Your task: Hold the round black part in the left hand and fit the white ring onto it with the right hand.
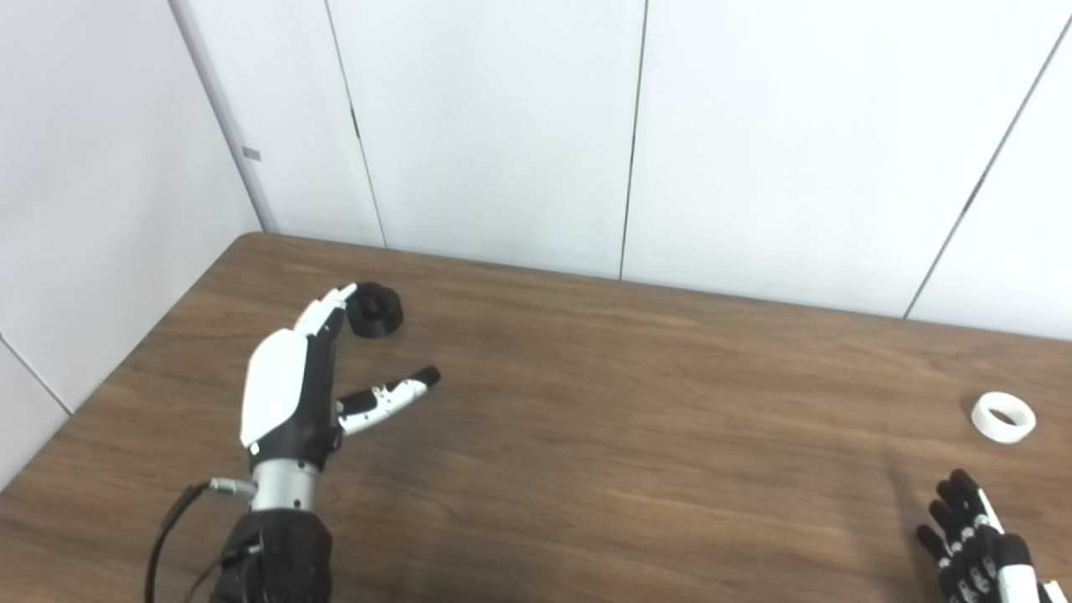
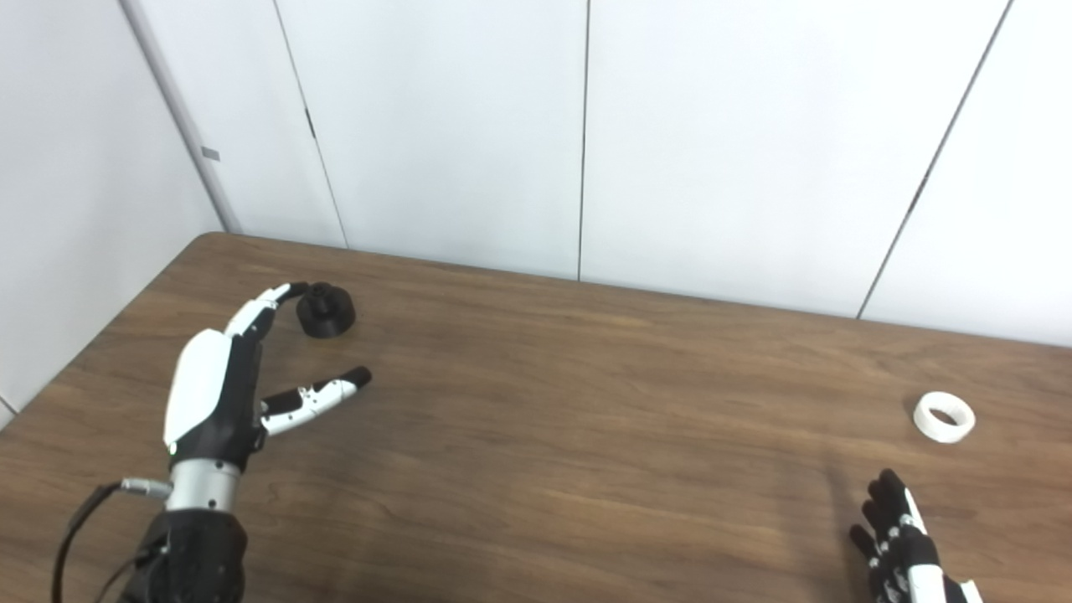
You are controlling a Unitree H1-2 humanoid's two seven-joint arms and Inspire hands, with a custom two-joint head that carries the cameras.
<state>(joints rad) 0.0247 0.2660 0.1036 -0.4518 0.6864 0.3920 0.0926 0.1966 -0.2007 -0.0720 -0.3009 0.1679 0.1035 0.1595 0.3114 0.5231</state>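
Observation:
The round black part (image 1: 374,310) stands on the wooden table (image 1: 603,419) at the far left. My left hand (image 1: 301,377) is open just in front of it, fingertips (image 1: 342,293) reaching its left side and the thumb spread out to the right; it holds nothing. Whether the fingertips touch the part I cannot tell. The white ring (image 1: 1002,416) lies flat at the far right. My right hand (image 1: 971,536) is open at the bottom right corner, short of the ring, partly cut off by the picture's edge.
White wall panels (image 1: 502,126) rise behind the table's far edge and along its left side. A black cable (image 1: 167,528) hangs from my left wrist.

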